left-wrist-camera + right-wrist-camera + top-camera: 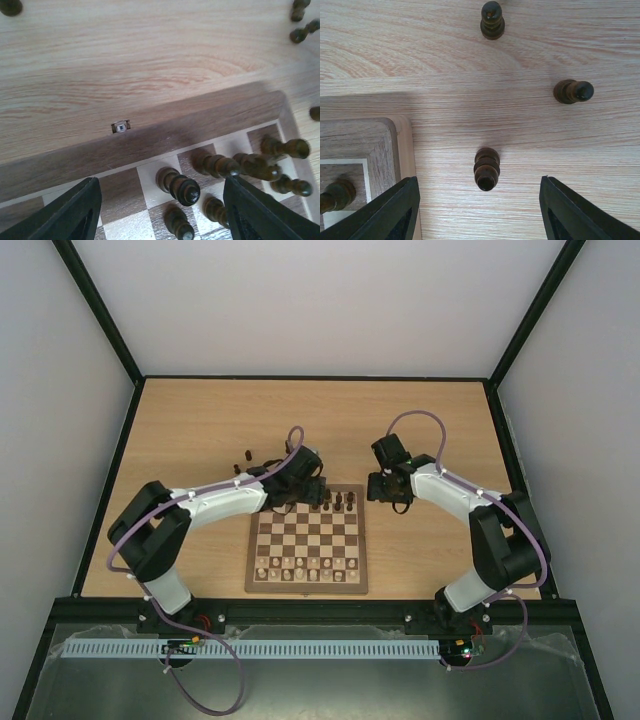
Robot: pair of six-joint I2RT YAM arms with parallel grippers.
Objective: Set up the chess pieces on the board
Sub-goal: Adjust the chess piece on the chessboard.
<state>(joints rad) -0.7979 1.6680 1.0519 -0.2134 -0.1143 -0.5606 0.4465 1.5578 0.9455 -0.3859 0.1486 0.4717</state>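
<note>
**Both hands open at the far edge of the board (306, 589)**

The left hand (161, 202) hangs over the far rows of the board, fingers spread wide and gripping nothing. Several dark chessmen (178, 185) stand on the squares beneath it. The right hand (477, 200), also open and empty, is just off the board's far right corner. A loose chessman (486, 169) stands untouched on the tabletop (530, 125) between its fingers, and two other chessmen (573, 91) stand beyond.

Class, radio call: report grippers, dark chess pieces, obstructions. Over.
Left gripper open over board, dark pieces beneath. Right gripper open over dark piece off-board. Nothing blocking.
</note>
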